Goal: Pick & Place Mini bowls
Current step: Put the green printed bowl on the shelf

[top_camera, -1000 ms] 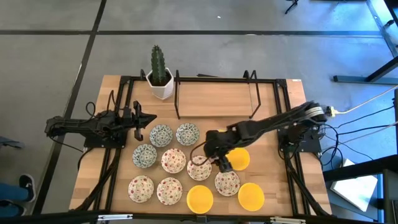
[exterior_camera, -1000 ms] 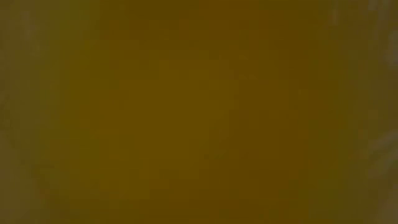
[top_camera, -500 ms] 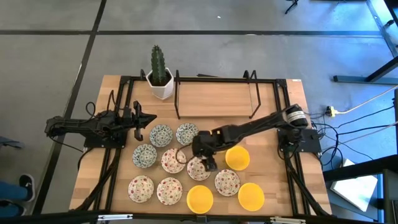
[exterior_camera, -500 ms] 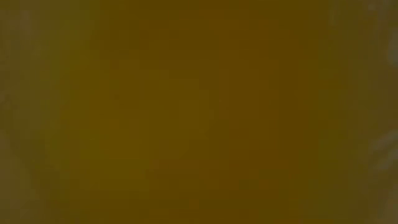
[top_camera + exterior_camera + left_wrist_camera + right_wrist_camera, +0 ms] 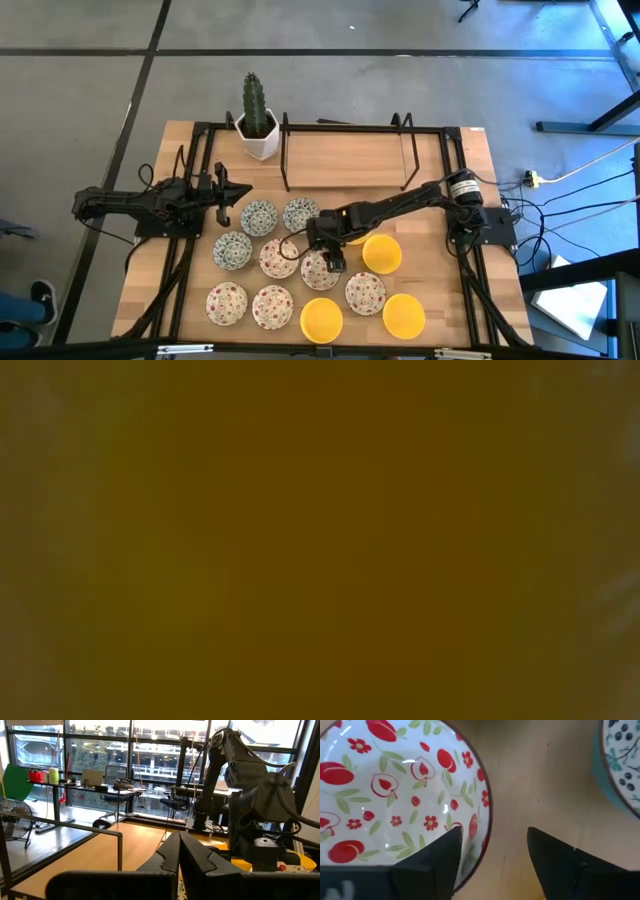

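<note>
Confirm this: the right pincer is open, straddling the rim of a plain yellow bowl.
Not quite. The right pincer is open and straddling a rim, but of a red-patterned bowl, not a yellow one. The right wrist view shows it.

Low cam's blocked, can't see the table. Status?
Right gripper open, fingers straddling the rim of a red-patterned bowl, mid-table. Left gripper parked at table's left side, shut, empty. Blue-patterned bowl close beside.
</note>
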Motion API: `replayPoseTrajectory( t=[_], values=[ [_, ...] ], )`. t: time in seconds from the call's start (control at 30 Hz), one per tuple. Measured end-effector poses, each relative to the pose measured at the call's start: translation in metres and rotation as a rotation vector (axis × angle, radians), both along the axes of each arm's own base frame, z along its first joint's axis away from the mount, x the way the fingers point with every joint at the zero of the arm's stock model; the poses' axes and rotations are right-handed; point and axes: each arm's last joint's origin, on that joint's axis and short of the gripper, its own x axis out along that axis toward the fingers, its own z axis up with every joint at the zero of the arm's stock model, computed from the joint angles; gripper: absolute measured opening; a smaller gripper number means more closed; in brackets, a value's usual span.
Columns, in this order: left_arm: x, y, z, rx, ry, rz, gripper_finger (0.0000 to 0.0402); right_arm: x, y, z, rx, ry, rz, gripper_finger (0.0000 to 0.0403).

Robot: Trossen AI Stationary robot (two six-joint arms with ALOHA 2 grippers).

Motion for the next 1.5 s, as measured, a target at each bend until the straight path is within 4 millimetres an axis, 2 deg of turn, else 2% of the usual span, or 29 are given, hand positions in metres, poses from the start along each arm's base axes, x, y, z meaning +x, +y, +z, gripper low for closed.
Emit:
replayPoseTrajectory(
  t=[0.17, 0.43, 0.63, 0.83, 1.07, 1.17, 1.27, 1.37, 1.5],
  values=[
    [0.000, 0.000, 0.000, 0.000, 0.000, 0.000, 0.0004, 0.000, 0.000, 0.000, 0.009, 0.003, -0.017, 0.0157],
    [0.000, 0.000, 0.000, 0.000, 0.000, 0.000, 0.0004, 0.000, 0.001, 0.003, 0.043, -0.009, -0.008, 0.0018],
    [0.000, 0.000, 0.000, -0.001, 0.000, 0.000, 0.0004, 0.000, 0.000, 0.005, 0.059, -0.013, -0.030, 0.0021],
    [0.000, 0.000, 0.000, -0.010, -0.003, -0.001, 0.0004, 0.004, 0.001, 0.028, 0.072, -0.028, -0.002, 0.0013],
    [0.000, 0.000, 0.000, -0.032, -0.009, -0.005, 0.0004, 0.009, 0.002, 0.096, 0.050, -0.092, 0.099, 0.0013],
    [0.000, 0.000, 0.000, -0.055, -0.014, -0.013, 0.0004, 0.002, 0.000, 0.143, 0.036, -0.215, 0.120, 0.0013],
    [0.000, -0.001, 0.000, -0.057, -0.014, -0.030, 0.0004, -0.022, -0.012, 0.199, 0.037, -0.372, 0.109, 0.0013],
    [0.000, -0.001, 0.000, -0.053, -0.014, -0.060, 0.0004, -0.056, -0.027, 0.241, 0.015, -0.516, 0.094, 0.0013],
    [0.000, -0.002, 0.000, -0.052, -0.013, -0.072, 0.0004, -0.106, -0.046, 0.272, -0.022, -0.658, 0.057, 0.0013]
  ],
)
